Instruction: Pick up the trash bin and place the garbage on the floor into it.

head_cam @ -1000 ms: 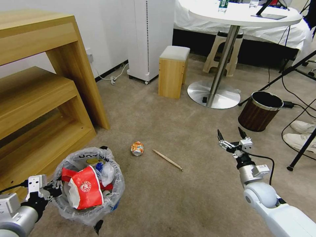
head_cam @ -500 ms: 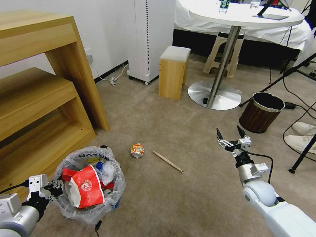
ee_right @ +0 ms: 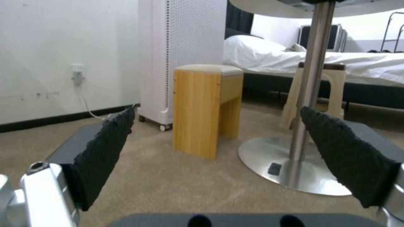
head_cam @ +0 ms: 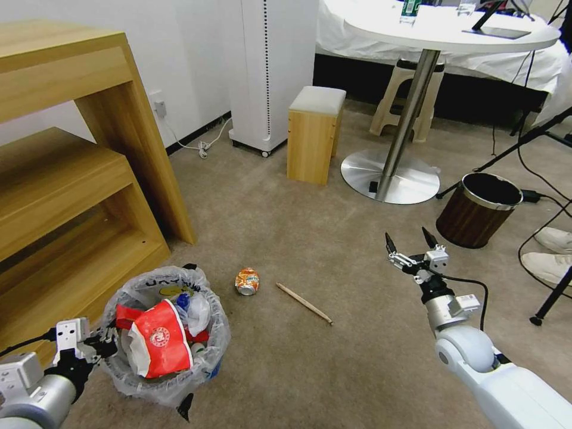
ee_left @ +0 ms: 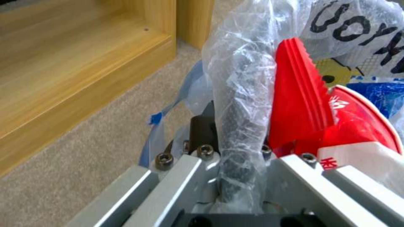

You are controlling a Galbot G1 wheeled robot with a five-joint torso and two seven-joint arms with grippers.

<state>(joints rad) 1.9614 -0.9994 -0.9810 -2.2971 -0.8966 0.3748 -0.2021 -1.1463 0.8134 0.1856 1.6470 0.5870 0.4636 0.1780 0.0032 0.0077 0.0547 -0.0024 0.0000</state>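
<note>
The trash bin (head_cam: 164,339), lined with a clear crinkly bag, hangs at the lower left and holds red wrappers (head_cam: 156,345) and other litter. My left gripper (head_cam: 102,345) is shut on its near rim; in the left wrist view the bag-covered rim (ee_left: 242,119) is clamped in the left gripper (ee_left: 235,142) beside a red wrapper (ee_left: 303,104). On the beige floor (head_cam: 333,369) lie a crushed orange can (head_cam: 247,281) and a wooden stick (head_cam: 304,303). My right gripper (head_cam: 407,238) hovers open and holds nothing, to the right of the stick; the right gripper (ee_right: 219,151) faces the room.
A wooden shelf unit (head_cam: 65,179) stands at the left. Ahead are a wooden stool (head_cam: 313,134), a white tower appliance (head_cam: 268,71) and a round table's metal base (head_cam: 390,176). A brown bin (head_cam: 479,210), tripod legs, cables and a person's shoes (head_cam: 551,250) crowd the right.
The whole picture has shifted slightly, so the camera moved. The left gripper still holds the bin, the right gripper stays open, and the can and stick lie as before.
</note>
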